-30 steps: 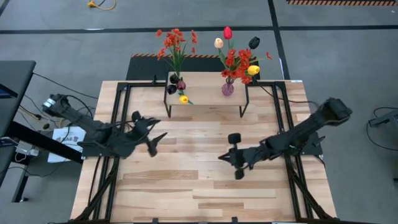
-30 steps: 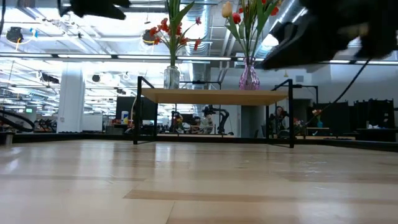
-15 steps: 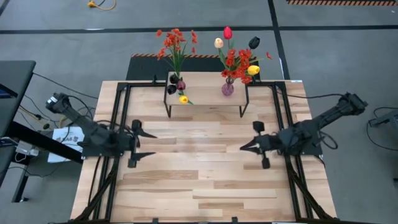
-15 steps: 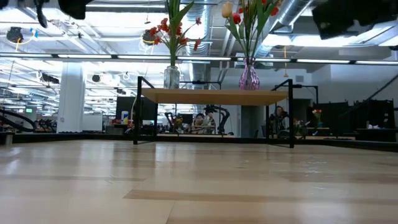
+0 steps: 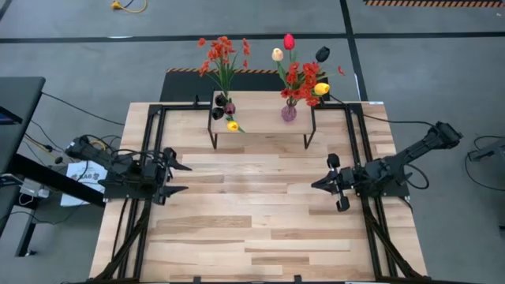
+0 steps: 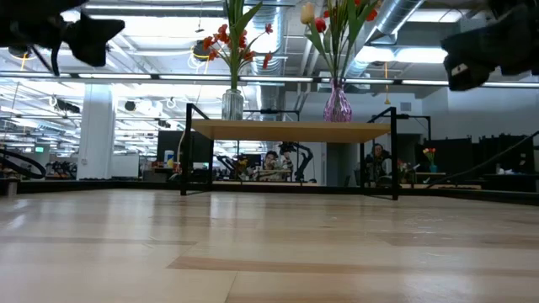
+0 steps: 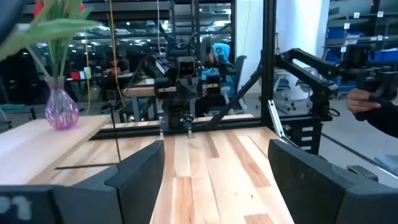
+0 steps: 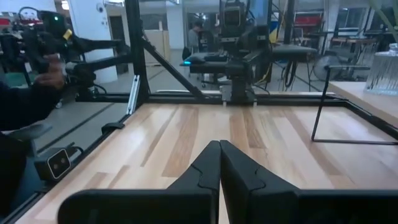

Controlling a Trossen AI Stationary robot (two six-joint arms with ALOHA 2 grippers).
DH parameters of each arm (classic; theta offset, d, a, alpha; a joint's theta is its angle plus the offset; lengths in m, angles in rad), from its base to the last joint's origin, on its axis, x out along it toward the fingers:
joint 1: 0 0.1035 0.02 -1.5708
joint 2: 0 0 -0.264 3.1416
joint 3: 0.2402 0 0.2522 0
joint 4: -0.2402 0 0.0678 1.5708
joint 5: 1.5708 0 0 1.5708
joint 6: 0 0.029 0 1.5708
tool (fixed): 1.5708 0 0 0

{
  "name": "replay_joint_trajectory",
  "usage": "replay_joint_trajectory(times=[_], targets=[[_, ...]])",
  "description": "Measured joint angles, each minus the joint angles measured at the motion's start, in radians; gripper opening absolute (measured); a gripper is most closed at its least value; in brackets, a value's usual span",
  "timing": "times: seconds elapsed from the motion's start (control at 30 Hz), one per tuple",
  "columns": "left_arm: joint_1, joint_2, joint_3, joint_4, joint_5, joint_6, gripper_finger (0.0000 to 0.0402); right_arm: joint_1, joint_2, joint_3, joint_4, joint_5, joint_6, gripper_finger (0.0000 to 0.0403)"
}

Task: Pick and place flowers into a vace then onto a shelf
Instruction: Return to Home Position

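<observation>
**High view.** The left fingers [image 5: 180, 167] are spread open with nothing between them, over the left side of the bench [image 5: 252, 237]. The right fingers [image 5: 320, 185] are pressed together and empty, over the right side. The shelf [image 5: 260, 122] stands ahead of and between the two sets of fingers, well apart from both. On it are a clear vase [image 5: 223, 101] and a purple vase [image 5: 289, 113], each holding flowers [image 5: 304, 71]. Four tulip heads [image 5: 233, 125] show low beside the clear vase. I cannot tell whether they droop from it or lie on the shelf.

**Low view.** Both vases stand upright on the shelf plank, with their stems rising out of the top of the frame. Only dark parts of the arms show, in the upper corners. The fingers cannot be read here.

**Left wrist view.** The fingers [image 7: 140, 177] are wide apart over bare bench boards. The purple vase [image 7: 61, 112] stands far ahead of them and off to one side.

**Right wrist view.** The fingers [image 8: 208, 168] are closed tip to tip. The clear vase [image 8: 382, 71] is far ahead on the shelf, well clear of them.

**Progress (judgement).** No flower shows on the bench near either set of fingers, and both vases are on the shelf. The picking and placing looks finished. What seems left is parking the arms, and perhaps closing the left fingers.
</observation>
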Motion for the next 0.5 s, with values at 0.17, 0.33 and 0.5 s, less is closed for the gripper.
replay_joint_trajectory(times=[0.17,0.33,0.5], targets=[[0.000,-0.080,-0.060,-0.035,0.036,-0.019,0.0275,-0.001,0.002,-0.075,0.109,0.005,-0.003,0.0000],[0.000,-0.078,-0.065,-0.125,0.070,-0.053,0.0275,-0.001,0.002,-0.075,0.104,0.000,-0.002,0.0000],[0.000,-0.076,-0.062,-0.179,0.072,-0.092,0.0275,-0.001,0.002,-0.076,0.080,0.001,-0.003,0.0000]])
